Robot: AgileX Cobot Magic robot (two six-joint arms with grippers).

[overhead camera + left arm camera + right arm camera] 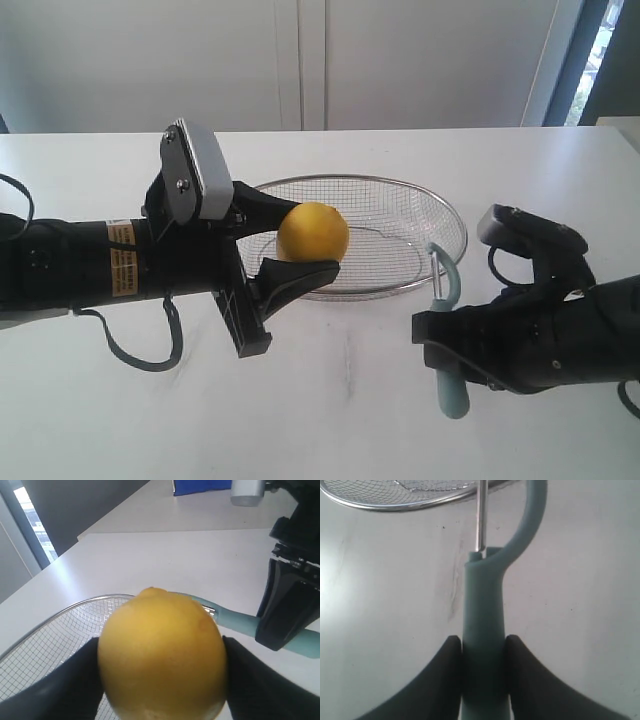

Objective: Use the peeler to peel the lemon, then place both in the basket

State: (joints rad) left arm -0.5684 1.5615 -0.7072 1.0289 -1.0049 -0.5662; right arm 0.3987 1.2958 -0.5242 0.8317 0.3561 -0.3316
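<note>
We count 1 lemon (313, 231), 1 peeler (452, 392), 1 basket (400, 190) and 2 pincers. L pincer (312, 238) is clamped on the lemon, jaws spread wide w/ the fruit filling the gap btwn them, up off the table (350, 420); the basket sits just past its tips. R pincer (482, 641) is pinched narrow on the peeler's handle, blade end poking out ahead of its tips toward the basket.
</note>
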